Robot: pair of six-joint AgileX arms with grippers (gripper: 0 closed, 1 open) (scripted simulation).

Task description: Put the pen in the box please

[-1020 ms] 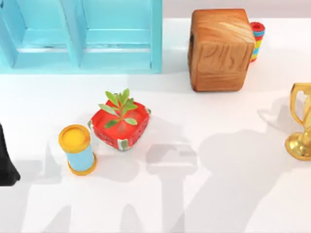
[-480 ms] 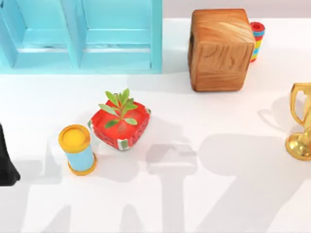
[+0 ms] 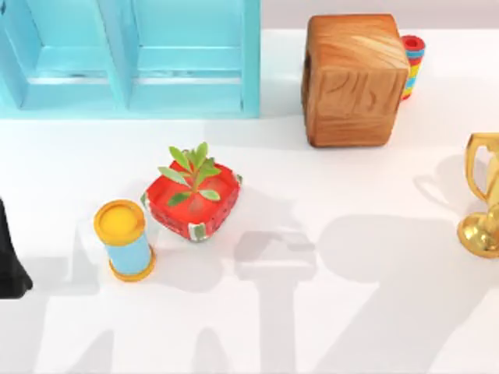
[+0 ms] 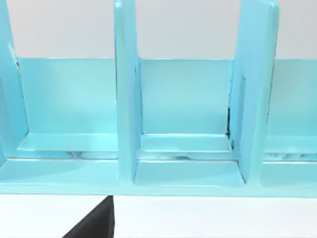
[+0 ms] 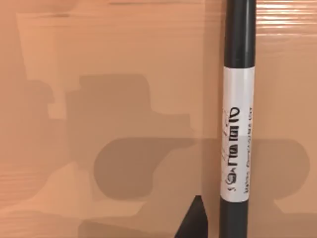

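The box (image 3: 355,78), a big brown wooden cube with grain and rounded edges, stands at the table's back right in the top view. The pen (image 5: 238,119), slim and black with a pale printed band, runs lengthwise across a wooden surface (image 5: 99,59) in the right wrist view. Of my right gripper, one dark fingertip (image 5: 194,220) shows just beside the pen's lower end; I cannot tell whether it touches the pen. My left arm (image 3: 9,261) is parked at the table's left edge, and a dark fingertip (image 4: 96,225) of it shows in the left wrist view.
A light blue shelf unit (image 3: 132,58) lines the back left. A red planter (image 3: 191,201) with a green plant sits mid-left, with a yellow-topped blue cylinder (image 3: 125,238) beside it. A gold trophy (image 3: 483,195) stands at the right edge, and stacked coloured rings (image 3: 413,62) stand behind the box.
The arm shadow on the table's right half has changed shape and grown wider. The objects on the table and the left arm have not moved.
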